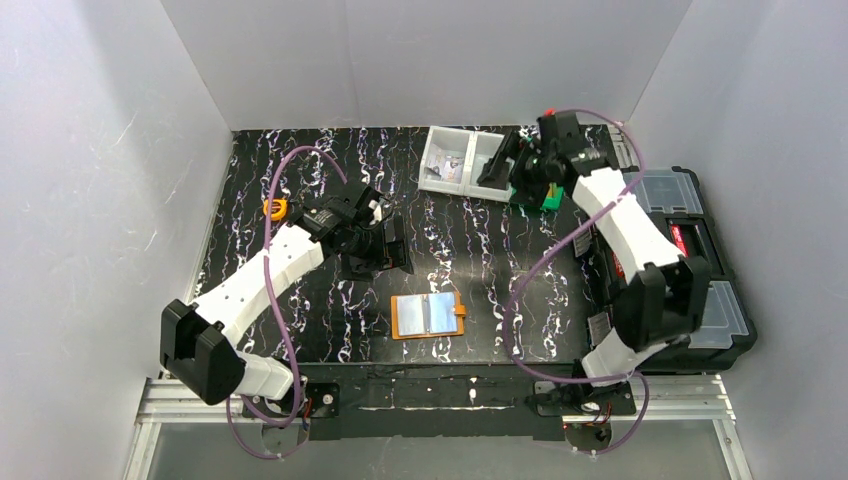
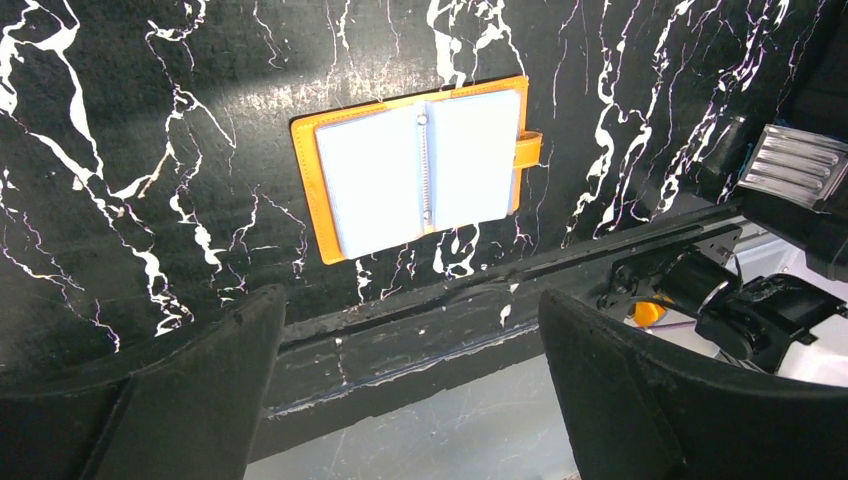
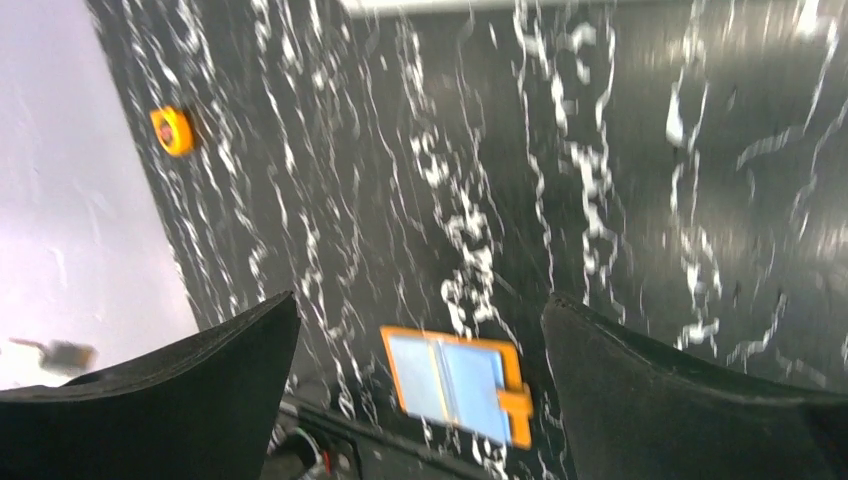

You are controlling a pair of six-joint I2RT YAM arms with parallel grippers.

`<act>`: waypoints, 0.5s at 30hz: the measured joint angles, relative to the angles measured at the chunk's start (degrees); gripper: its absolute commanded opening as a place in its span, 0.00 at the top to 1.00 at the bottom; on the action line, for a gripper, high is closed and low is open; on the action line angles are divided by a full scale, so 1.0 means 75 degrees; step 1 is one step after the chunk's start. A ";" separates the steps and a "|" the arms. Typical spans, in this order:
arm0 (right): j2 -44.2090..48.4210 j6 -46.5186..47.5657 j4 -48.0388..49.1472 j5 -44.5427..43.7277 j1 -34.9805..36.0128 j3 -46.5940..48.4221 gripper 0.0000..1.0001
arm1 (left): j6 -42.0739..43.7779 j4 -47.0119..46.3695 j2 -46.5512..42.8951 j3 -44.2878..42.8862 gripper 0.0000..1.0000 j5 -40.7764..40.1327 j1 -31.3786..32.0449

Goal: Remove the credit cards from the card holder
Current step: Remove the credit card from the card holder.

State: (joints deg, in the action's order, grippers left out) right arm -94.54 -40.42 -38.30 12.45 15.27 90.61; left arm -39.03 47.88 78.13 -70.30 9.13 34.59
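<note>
- Left gripper point(image 2: 410, 325) splayed wide, empty, near the open orange leather-like holder point(image 2: 308, 190).
- Right gripper point(image 3: 420, 315) likewise released, holding nothing.
- Flat pale-blue plastic sleeves sit inside it, on the black marbled tabletop point(image 2: 150, 150).

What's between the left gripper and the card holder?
Nothing but a bare stretch of table separates the left gripper from the card holder. The top external view shows it best.

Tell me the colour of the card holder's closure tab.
The closure tab is orange; clearest in the left wrist view.
</note>
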 measured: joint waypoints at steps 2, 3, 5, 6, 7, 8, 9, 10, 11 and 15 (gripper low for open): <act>0.0595 -0.0052 0.0070 -0.0140 0.0306 -0.0857 0.02 | 0.0000 -0.0035 0.0029 0.0009 0.02 -0.0015 -0.0003; 0.0871 -0.0093 0.0090 -0.0213 0.0452 -0.1236 0.02 | 0.0000 -0.0044 0.0029 0.0015 0.02 -0.0020 -0.0009; 0.1399 -0.0163 0.0125 -0.0335 0.0726 -0.1891 0.02 | 0.0000 -0.0073 0.0029 0.0032 0.02 -0.0055 -0.0044; 0.1609 -0.0184 0.0137 -0.0396 0.0836 -0.2124 0.02 | 0.0000 -0.0093 0.0029 0.0044 0.02 -0.0076 -0.0052; 0.1888 -0.0207 0.0184 -0.0455 0.0997 -0.2430 0.02 | 0.0000 -0.0114 0.0029 0.0070 0.02 -0.0108 -0.0064; 0.2159 -0.0233 0.0213 -0.0504 0.1151 -0.2716 0.02 | 0.0000 -0.0125 0.0029 0.0096 0.02 -0.0128 -0.0082; 0.2430 -0.0271 0.0233 -0.0557 0.1309 -0.2981 0.02 | 0.0003 -0.0157 0.0026 0.0149 0.02 -0.0160 -0.0096; 0.2655 -0.0318 0.0259 -0.0600 0.1466 -0.3206 0.02 | 0.0000 -0.0160 0.0026 0.0213 0.02 -0.0187 -0.0108; 0.2856 -0.0388 0.0280 -0.0664 0.1664 -0.3427 0.02 | 0.0003 -0.0169 0.0026 0.0297 0.02 -0.0221 -0.0122; 0.3101 -0.0629 0.0361 -0.0860 0.2532 -0.3946 0.03 | -0.0009 -0.0181 0.0015 0.0662 0.02 -0.0356 -0.0178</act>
State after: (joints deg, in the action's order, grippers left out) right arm -71.29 -45.15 -35.59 6.00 34.26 61.01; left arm -39.09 46.52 78.24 -65.34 6.46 33.26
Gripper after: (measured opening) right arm 0.983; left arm 0.981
